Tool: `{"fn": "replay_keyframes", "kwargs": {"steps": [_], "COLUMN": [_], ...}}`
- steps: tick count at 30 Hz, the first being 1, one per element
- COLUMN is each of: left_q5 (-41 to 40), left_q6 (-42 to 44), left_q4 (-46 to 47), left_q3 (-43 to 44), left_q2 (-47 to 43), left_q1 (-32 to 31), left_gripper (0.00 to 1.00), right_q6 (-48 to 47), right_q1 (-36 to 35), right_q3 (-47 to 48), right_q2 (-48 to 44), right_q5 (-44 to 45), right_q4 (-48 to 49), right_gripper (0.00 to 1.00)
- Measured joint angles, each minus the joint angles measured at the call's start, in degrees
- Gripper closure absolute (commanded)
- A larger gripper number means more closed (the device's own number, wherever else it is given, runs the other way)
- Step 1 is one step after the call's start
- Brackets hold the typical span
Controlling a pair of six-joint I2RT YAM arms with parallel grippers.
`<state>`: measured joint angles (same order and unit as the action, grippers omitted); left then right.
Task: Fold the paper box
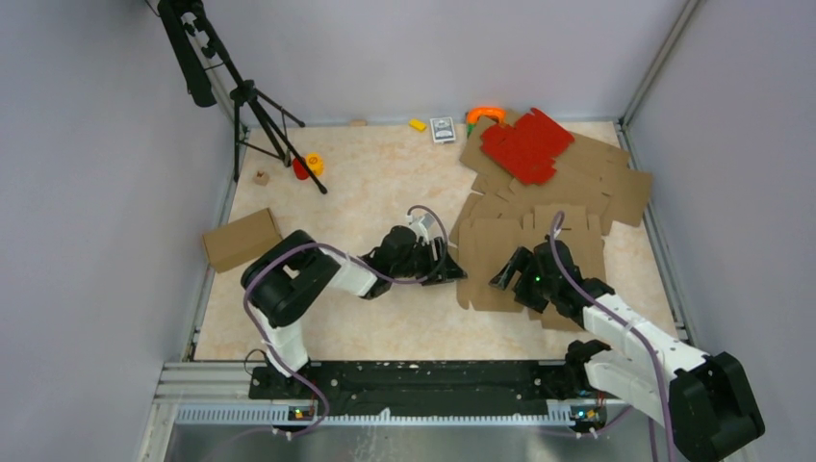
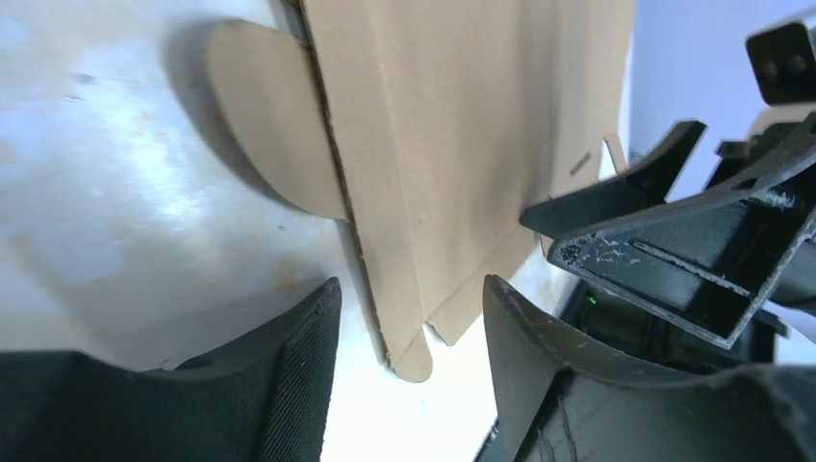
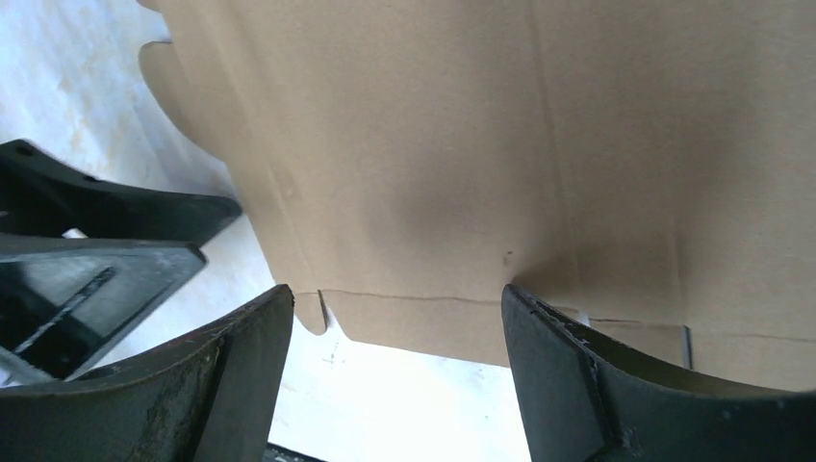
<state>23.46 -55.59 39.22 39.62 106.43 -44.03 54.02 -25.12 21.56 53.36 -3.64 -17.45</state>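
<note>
The paper box (image 1: 489,243) lies flat and unfolded on the tabletop (image 1: 385,197), right of centre, with the left arm at its left edge and the right arm over its near part. It is plain brown card with no print or label on the faces that show.

The left pincer (image 1: 449,272) is at the sheet's left edge. In the left wrist view its fingers (image 2: 289,385) stand apart, and a corner of the box (image 2: 433,144) with a small tab reaches into the gap, touching neither finger. A rounded flap sticks out to the left over the pale tabletop. The right pincer (image 2: 664,217) shows at the right side of that view, close by.

The right pincer (image 1: 511,270) rests over the sheet's near part. In the right wrist view its fingers (image 3: 241,385) are spread wide; the box (image 3: 433,144) fills the space beyond them, and a cut line runs along its edge between the two tips. The right finger's tip seems to touch the card.

Farther back lie more brown sheets (image 1: 606,183) with a red sheet (image 1: 524,144) on top. A small printed pack (image 1: 442,129) sits at the far edge, its print too small to read. A folded brown box (image 1: 241,239) sits at the left and a tripod (image 1: 252,106) in the far left corner.
</note>
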Motion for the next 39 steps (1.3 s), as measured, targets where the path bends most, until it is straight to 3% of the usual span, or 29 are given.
{"fn": "replay_keyframes", "kwargs": {"steps": [6, 12, 16, 18, 21, 24, 26, 29, 34, 39], "left_q5": [-5.42, -3.74, -1.66, -0.74, 0.74, 2.64, 3.41, 3.69, 2.62, 0.24], "left_q6": [3.17, 3.50, 2.80, 2.54, 1.44, 0.24, -0.44, -0.48, 1.70, 6.62], "left_q4": [-7.89, -9.25, -7.39, -6.45, -4.50, -2.27, -1.05, 0.17, -3.39, -15.41], "left_q3": [0.50, 4.46, 5.20, 5.51, 5.64, 5.64, 5.60, 5.57, 5.60, 6.29], "left_q2": [-4.22, -1.07, 0.70, 1.57, 3.17, 5.18, 5.70, 5.68, 4.31, -4.74], "left_q1": [0.00, 0.02, 0.02, 0.07, 0.07, 0.07, 0.07, 0.07, 0.00, 0.07], "left_gripper": [0.42, 0.48, 0.51, 0.58, 0.77, 0.87, 0.98, 1.00, 1.00, 1.00], "right_q6": [-2.40, -2.21, -1.70, -1.46, -1.44, -1.44, -1.44, -1.46, -3.15, -8.70], "right_q1": [0.00, 0.00, 0.00, 0.00, 0.00, 0.00, 0.00, 0.00, 0.00, 0.00], "right_q3": [0.74, 0.96, 0.81, 0.57, 0.57, 0.57, 0.55, 0.57, 1.42, 6.69], "right_q2": [0.46, 3.78, 4.13, 4.13, 4.13, 4.13, 4.13, 4.09, 3.13, -2.67], "right_q5": [3.52, 5.14, 5.73, 6.16, 6.45, 6.49, 6.47, 6.49, 6.67, 9.51], "right_q4": [-1.66, -1.62, -1.81, -1.99, -2.21, -2.23, -2.21, -2.19, -3.87, -10.08], "right_gripper": [0.29, 0.62, 0.69, 0.69, 0.69, 0.70, 0.70, 0.66, 0.42, 0.23]}}
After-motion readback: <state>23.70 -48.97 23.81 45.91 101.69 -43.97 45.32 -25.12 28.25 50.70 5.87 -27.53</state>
